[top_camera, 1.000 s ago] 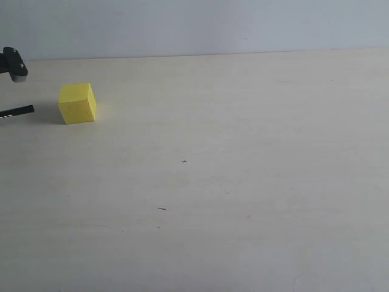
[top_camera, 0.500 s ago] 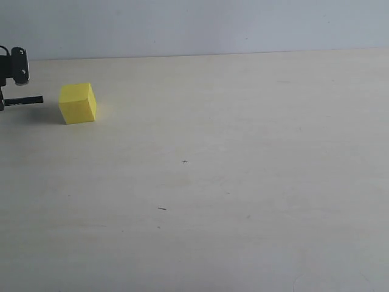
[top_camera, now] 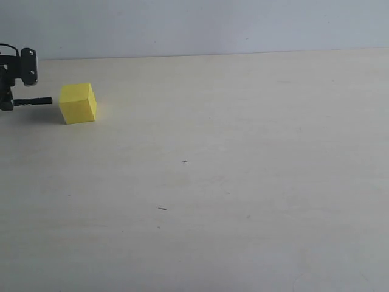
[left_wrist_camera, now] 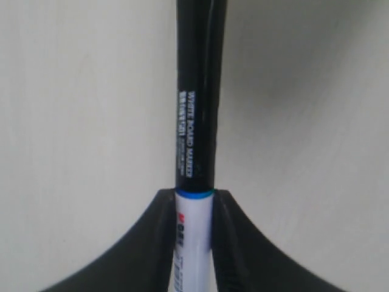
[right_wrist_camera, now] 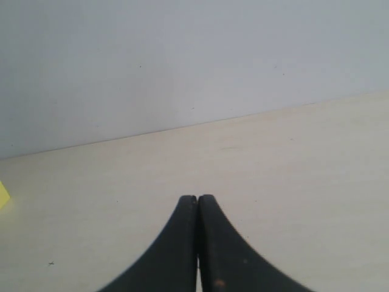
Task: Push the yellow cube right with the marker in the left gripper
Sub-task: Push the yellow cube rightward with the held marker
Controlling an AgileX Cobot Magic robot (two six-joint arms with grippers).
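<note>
The yellow cube (top_camera: 78,103) sits on the pale table at the far left of the exterior view. My left gripper (top_camera: 7,100) is at the left edge, shut on the marker (top_camera: 33,101), whose black cap points right and ends a small gap short of the cube's left face. In the left wrist view the marker (left_wrist_camera: 196,121) runs straight out from between the jaws of the left gripper (left_wrist_camera: 194,201), white barrel clamped, black cap ahead. My right gripper (right_wrist_camera: 197,201) is shut on nothing; a sliver of the yellow cube (right_wrist_camera: 3,194) shows at that view's edge.
The pale wooden table (top_camera: 243,182) stretches to the right of the cube, with a few tiny dark specks (top_camera: 161,208). A grey wall (top_camera: 194,24) rises behind the table's far edge.
My left gripper has come in from the left edge, and the marker tip has travelled right, from well short of the cube to just beside its left face. The cube has not moved.
</note>
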